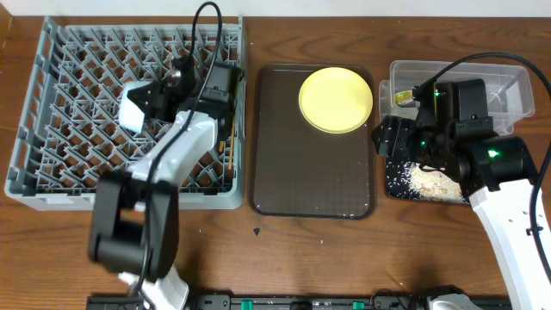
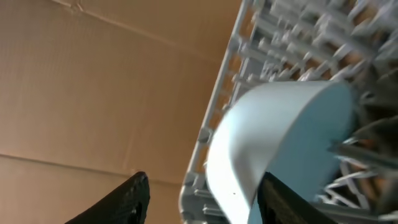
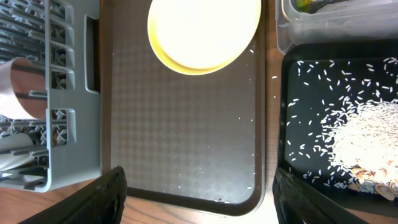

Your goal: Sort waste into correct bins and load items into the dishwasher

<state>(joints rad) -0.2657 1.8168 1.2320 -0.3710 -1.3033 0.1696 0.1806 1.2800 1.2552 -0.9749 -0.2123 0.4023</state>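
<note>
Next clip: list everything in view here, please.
dish rack: one, grey, table's left
bowl: one, light blue, in the rack
serving tray: one, dark brown, centre
plate: one, yellow, on serving tray
tub: one, clear, far right
wrapper: one, green, inside tub
black tray: one, black, near right
rice crumbs: many, pale, in black tray
left gripper: one, black, open by bowl
right gripper: one, black, open over serving tray

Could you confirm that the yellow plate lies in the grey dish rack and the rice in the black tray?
Not quite: the overhead view shows the yellow plate on the brown serving tray; the rice is indeed in the black tray.
</note>
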